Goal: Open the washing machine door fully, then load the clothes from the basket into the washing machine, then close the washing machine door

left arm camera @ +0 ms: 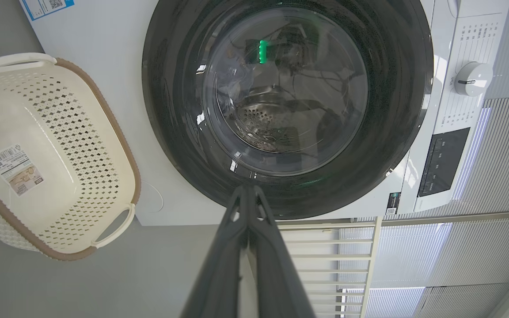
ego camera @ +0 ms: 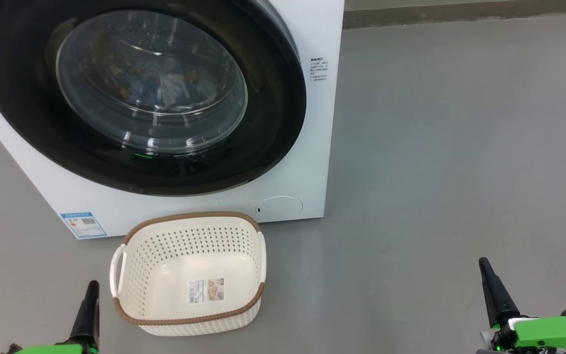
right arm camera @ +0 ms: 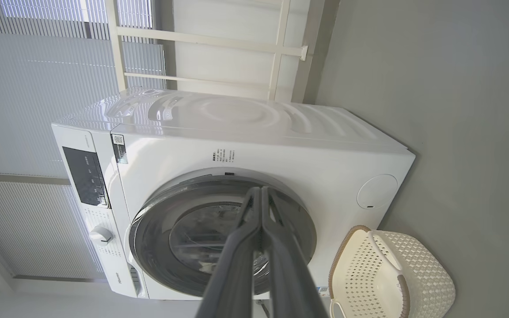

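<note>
My left pincer and right pincer are pressed shut, empty. The washing machine door is closed over the clothes; the basket sits on the floor just before it.

A cream-white rail frame of thin bars stands against a pale, plain wall. Just beside the frame's end a darker grey-brown band runs along the foot of the wall, and from that band a smooth matte grey floor spreads out, evenly lit, with a few small dark specks. On the frame's other side hang finely ribbed grey panels, blinds or cladding, I cannot tell which. Bluish-white daylight glows through the slats next to the frame and lies soft across the wall behind its bars.
</note>
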